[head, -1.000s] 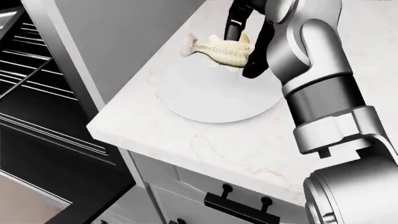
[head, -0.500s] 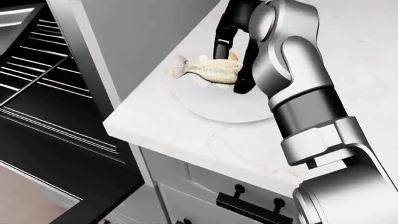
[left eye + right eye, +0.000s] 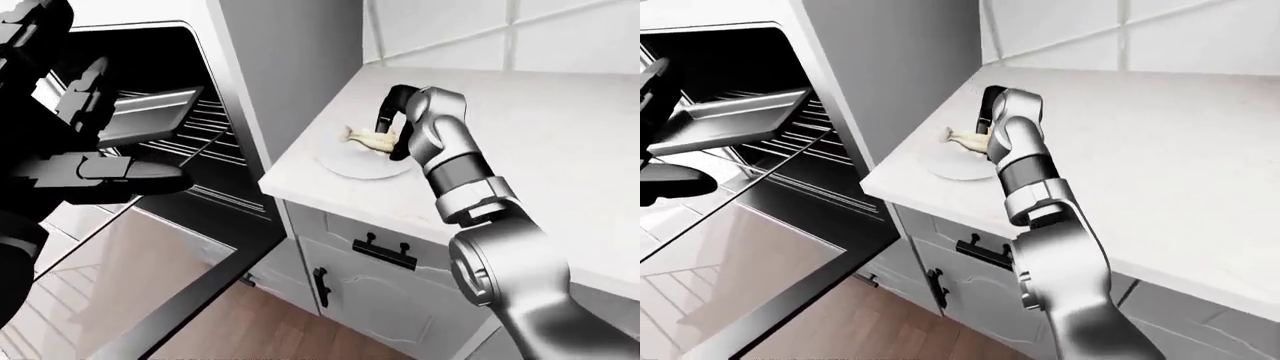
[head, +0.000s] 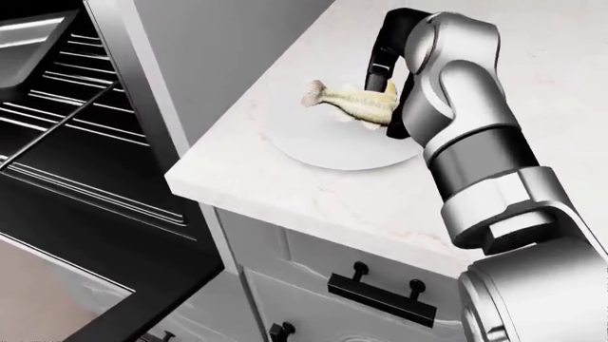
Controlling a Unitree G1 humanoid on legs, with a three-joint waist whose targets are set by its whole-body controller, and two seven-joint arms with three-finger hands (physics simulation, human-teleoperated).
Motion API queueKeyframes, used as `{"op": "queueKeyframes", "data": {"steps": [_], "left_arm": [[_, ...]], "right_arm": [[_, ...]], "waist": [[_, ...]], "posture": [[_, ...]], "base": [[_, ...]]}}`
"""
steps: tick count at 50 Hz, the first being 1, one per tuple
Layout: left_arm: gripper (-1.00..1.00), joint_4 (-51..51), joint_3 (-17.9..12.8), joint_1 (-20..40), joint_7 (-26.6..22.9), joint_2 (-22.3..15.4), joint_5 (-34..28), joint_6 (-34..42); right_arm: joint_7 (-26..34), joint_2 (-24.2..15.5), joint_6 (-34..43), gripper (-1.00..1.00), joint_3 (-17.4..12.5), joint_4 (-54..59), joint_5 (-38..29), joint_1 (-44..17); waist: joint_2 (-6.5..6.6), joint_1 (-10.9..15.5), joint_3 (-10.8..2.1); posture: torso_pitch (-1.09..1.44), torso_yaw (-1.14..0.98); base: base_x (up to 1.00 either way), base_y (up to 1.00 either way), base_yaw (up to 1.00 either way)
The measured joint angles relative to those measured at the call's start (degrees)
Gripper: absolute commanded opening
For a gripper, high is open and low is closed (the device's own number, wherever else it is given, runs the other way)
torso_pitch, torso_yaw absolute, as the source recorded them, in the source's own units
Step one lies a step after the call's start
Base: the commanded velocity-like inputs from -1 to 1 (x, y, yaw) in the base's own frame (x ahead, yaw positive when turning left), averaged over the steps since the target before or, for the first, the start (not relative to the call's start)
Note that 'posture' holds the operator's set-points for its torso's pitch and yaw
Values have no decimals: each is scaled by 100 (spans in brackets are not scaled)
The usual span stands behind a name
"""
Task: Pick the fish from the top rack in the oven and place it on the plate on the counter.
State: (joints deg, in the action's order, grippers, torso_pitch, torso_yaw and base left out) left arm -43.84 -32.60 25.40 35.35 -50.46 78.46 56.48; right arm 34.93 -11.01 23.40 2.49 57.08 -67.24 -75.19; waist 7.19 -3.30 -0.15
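Marble counter, right hand apparently gripping fish above plate

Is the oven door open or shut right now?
Open. In the left-eye view the oven door hangs swung down, the wire racks inside are exposed, and a tray sits on them.

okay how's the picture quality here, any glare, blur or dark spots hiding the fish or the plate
Head view: sharp and evenly lit, no glare; the fish shows clearly over the plate, its right end hidden behind the right hand. Left-eye view: the left hand is a near-black shape at the left. Right-eye view: the oven door glass carries pale reflections; the fish is small.
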Motion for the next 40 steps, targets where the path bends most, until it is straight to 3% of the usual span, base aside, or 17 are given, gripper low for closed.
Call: {"op": "queueKeyframes", "data": {"steps": [10, 16, 20, 28, 33, 40], "left_arm": [[100, -24, -11, -39, -8, 12, 25, 13], [100, -51, -24, -38, -18, 17, 21, -7], [100, -54, -71, -51, -12, 16, 6, -27], [100, 15, -223, -85, 65, -175, 216, -8], [100, 123, -298, -72, 104, -385, 372, -92], [100, 318, -813, -310, 79, -747, 660, -244]], "right_arm": [[-106, -32, -46, -8, -46, -421, 153, -239], [-62, -98, -149, -4, -30, -1096, 62, -540], [152, -173, -142, -6, -61, -1298, 15, -505], [1446, -528, 36, -4, -225, -3187, -166, -49], [2435, -852, 104, -2, -459, -4580, -312, 198], [3404, -1385, 220, 3, -857, -5978, -339, 713]], "waist": [[37, 13, -43], [-75, 38, -230], [-152, 75, -244], [-214, 154, -118], [-253, 169, -121], [-286, 168, -124]], "posture": [[-16, 0], [-16, 0], [-16, 0], [-16, 0], [-16, 0], [-16, 0]], "base": [[0, 0, 0], [0, 0, 0], [0, 0, 0], [0, 0, 0], [0, 0, 0], [0, 0, 0]]}}
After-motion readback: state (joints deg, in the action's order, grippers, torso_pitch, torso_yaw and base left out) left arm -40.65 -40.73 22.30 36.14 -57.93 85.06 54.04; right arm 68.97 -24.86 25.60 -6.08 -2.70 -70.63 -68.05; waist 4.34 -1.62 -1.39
